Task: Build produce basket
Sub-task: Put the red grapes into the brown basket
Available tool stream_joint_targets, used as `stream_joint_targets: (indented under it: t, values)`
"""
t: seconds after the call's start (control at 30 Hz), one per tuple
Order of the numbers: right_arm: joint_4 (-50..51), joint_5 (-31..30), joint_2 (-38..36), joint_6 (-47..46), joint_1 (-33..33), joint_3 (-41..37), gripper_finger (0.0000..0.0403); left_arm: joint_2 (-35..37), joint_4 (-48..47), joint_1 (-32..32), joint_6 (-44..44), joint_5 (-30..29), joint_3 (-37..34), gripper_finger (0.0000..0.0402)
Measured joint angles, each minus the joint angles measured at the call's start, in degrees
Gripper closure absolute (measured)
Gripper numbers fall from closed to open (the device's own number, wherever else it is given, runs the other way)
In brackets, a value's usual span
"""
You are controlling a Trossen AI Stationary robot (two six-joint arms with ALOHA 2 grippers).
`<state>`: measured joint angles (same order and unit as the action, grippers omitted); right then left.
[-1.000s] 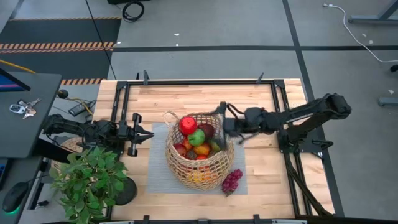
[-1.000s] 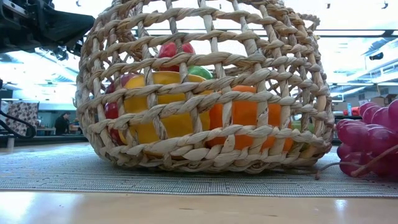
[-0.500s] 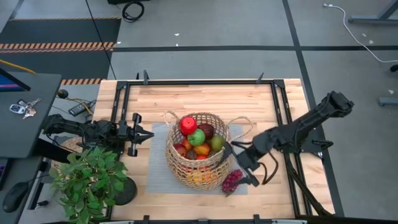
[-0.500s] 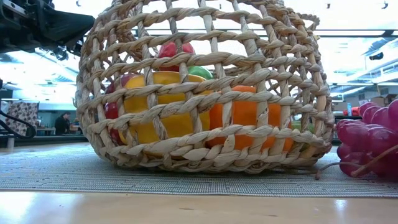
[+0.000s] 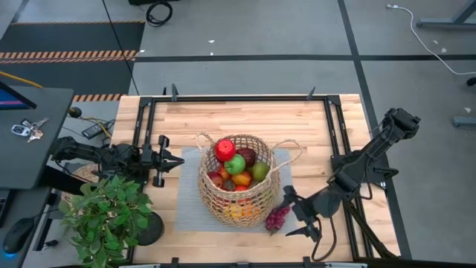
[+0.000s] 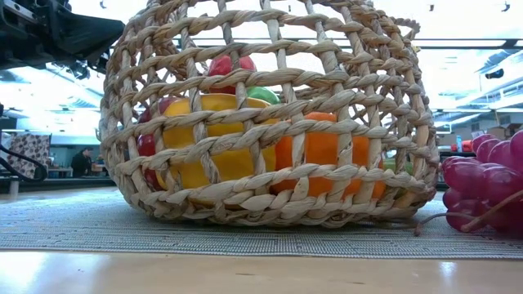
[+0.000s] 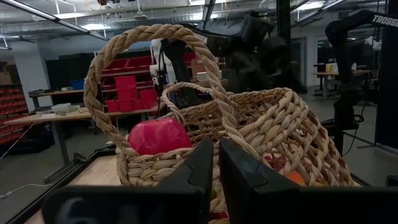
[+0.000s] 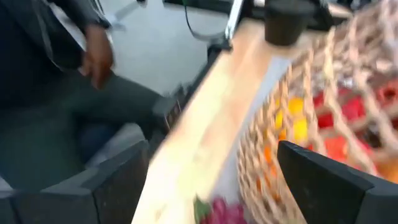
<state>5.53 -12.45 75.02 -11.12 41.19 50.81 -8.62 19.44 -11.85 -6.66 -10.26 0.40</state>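
The tan wicker basket (image 5: pixel 236 179) stands on a grey mat, filled with toy produce: a red apple (image 5: pixel 225 150), a green apple (image 5: pixel 236 164), orange and yellow pieces (image 6: pixel 319 151). Purple grapes (image 5: pixel 277 217) lie on the mat's near right corner, outside the basket, and also show in the low view (image 6: pixel 486 175). My right gripper (image 5: pixel 294 214) is open just right of the grapes, which show low between its fingers in the right wrist view (image 8: pixel 221 211). My left gripper (image 5: pixel 177 161) is shut, left of the basket, facing its loop handle (image 7: pixel 155 37).
A potted green plant (image 5: pixel 111 216) stands at the table's near left corner. Black frame rails (image 5: pixel 338 126) run along the table's edges. A person (image 8: pixel 62 74) stands beyond the table's near edge in the right wrist view.
My right gripper has swung from over the basket's right rim toward the table's near edge and down, and now stands beside the grapes. The basket, the produce and the grapes have stayed put.
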Motion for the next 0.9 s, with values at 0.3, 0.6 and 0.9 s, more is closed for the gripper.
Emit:
stream_joint_targets:
  t: [0.3,0.6,0.9]
  values:
    - [3.9,-2.4,7.7,-0.2,3.0,-0.2,0.0055,0.0,0.0,0.0,0.0,0.0,0.0,0.0374]
    - [3.5,-2.7,15.6,7.5,3.3,-0.2,0.0056,0.0,0.0,0.0,0.0,0.0,0.0,0.0366]
    - [6.2,-3.0,23.1,21.3,-0.6,-0.2,0.0056,0.0,0.0,0.0,0.0,0.0,0.0,0.0372]
